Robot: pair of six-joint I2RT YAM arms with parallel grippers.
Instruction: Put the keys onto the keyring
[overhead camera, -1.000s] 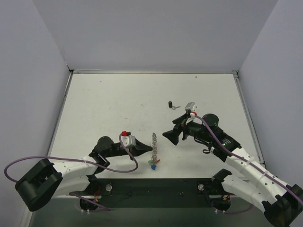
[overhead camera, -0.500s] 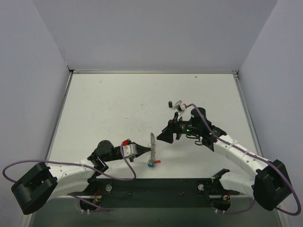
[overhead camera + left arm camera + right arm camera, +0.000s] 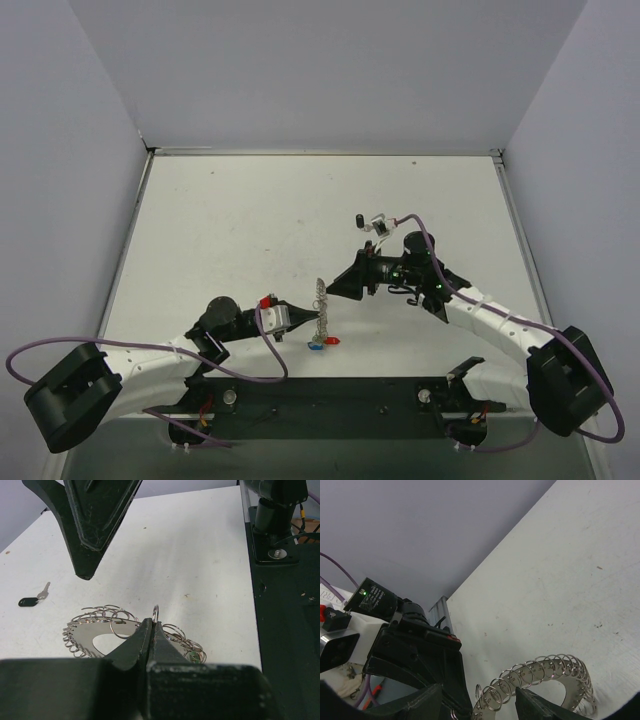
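Top external: left arm nearer keyring [image 3: 320, 303].

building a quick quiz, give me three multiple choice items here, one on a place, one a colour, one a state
1. Where is the black-headed key? A) threaded on the keyring B) lying alone on the table C) in the right gripper
2. What colours are the key heads hanging below the keyring? A) yellow and white B) orange and pink C) blue and red
3. How is the left gripper? A) shut on the keyring B) wide open C) out of view
1 B, it lies far from the ring; 2 C, both show in the top view; 3 A, its jaws pinch the rim.
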